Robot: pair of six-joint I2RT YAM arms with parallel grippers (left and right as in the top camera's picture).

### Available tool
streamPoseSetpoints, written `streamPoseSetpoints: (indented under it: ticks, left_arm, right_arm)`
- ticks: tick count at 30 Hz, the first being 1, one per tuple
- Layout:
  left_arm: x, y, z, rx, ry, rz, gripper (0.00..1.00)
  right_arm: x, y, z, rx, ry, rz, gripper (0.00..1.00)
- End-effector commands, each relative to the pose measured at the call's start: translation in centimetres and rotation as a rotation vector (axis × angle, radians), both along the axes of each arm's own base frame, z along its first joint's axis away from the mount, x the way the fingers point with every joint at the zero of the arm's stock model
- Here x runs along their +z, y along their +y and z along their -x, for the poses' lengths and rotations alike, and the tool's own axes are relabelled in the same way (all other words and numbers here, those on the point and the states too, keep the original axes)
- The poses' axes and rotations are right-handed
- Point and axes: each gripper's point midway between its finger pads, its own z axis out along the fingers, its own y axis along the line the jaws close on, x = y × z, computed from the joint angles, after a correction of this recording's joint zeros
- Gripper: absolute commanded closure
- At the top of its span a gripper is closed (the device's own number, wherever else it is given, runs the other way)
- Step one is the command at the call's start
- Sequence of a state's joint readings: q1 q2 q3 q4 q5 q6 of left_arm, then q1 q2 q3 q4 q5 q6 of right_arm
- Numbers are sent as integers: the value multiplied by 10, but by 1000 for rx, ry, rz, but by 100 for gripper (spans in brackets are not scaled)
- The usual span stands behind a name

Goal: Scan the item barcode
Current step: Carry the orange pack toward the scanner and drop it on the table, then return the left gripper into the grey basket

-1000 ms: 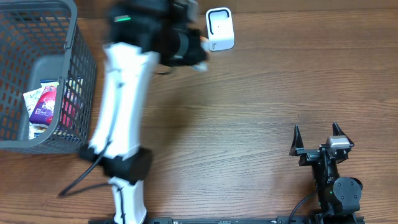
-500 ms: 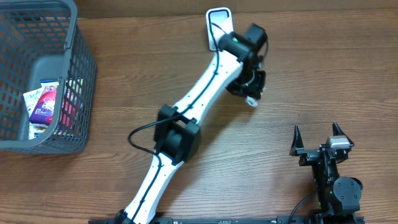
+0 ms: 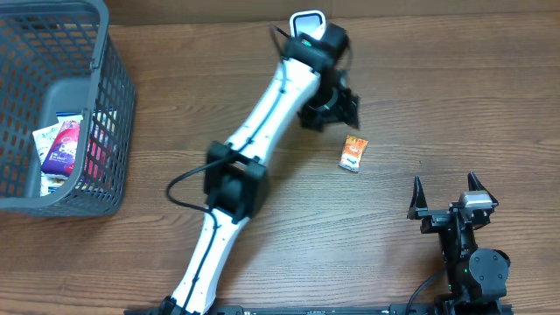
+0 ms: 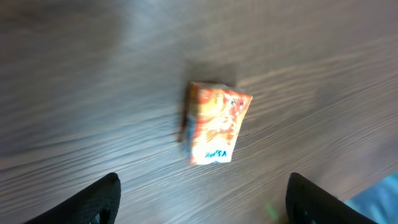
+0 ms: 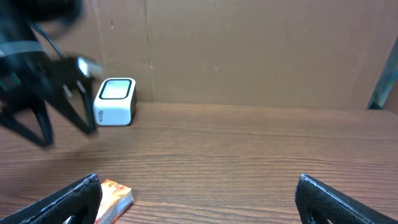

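**Orange packet lies loose on the tabletop, both claws apart**

The small orange packet (image 3: 353, 153) lies flat on the wooden tabletop (image 3: 455, 96), a little right of the middle and about halfway between the far and near edges. Nothing touches it. In the left wrist view the packet (image 4: 214, 122) shows its printed orange face with a white band at one end; the picture is blurred, and I cannot tell whether a barcode faces up.

The left gripper (image 3: 330, 111) hangs just beside the packet, on its far-left side, above the wood. Its jaws stand wide apart and hold nothing: from its own camera the two dark fingertips (image 4: 99, 199) sit at the bottom corners, with the packet lying free on the wood beyond them.

The white scanner (image 3: 308, 22) stands at the far edge near the middle, partly covered by the left arm; the right wrist view shows it as a small white box (image 5: 116, 101) with a pale top window, the packet (image 5: 112, 198) well nearer the camera.

The right gripper (image 3: 444, 188) rests near the near edge toward the right corner, jaws spread and empty, well apart from the packet.

A grey mesh basket (image 3: 118, 87) fills the far left corner, with several packets (image 3: 61, 144) inside.
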State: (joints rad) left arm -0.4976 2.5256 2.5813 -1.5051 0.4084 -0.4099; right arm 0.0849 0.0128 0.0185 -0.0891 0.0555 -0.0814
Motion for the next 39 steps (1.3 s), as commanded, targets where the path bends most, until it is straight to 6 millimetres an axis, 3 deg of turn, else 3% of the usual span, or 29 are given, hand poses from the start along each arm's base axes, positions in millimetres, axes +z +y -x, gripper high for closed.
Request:
streamPoseSetpoints:
  ticks: [1, 5, 10, 14, 18, 24, 28, 31, 34, 39]
  left_arm:
    - [111, 31, -19, 29, -242, 120, 23]
    - [184, 72, -19, 98, -396, 171, 23]
    - [261, 142, 0, 216, -560, 188, 14]
    - [301, 209, 23, 338, -653, 154, 8]
    - [320, 286, 47, 511, -704, 77, 8]
    - [325, 409, 77, 855, -725, -50, 8]
    - [304, 467, 96, 1032, -647, -112, 7]
    - [280, 503, 115, 1169, -548, -185, 5]
    - [252, 524, 128, 1264, -435, -205, 4]
    - [205, 544, 125, 1303, -307, -187, 4]
  right_arm:
    - [-1, -1, 0, -7, -8, -7, 0]
    - [-1, -1, 0, -7, -8, -7, 0]
    - [-1, -1, 0, -7, -8, -7, 0]
    - [-1, -1, 0, -7, -8, -7, 0]
    - [-1, -1, 0, -7, -8, -7, 0]
    - [-1, -1, 0, -7, -8, -7, 0]
    - [-1, -1, 0, -7, -8, -7, 0]
    - [-1, -1, 0, -7, -8, -7, 0]
    - [-1, -1, 0, -7, -8, -7, 0]
    - [-1, -1, 0, -7, -8, -7, 0]
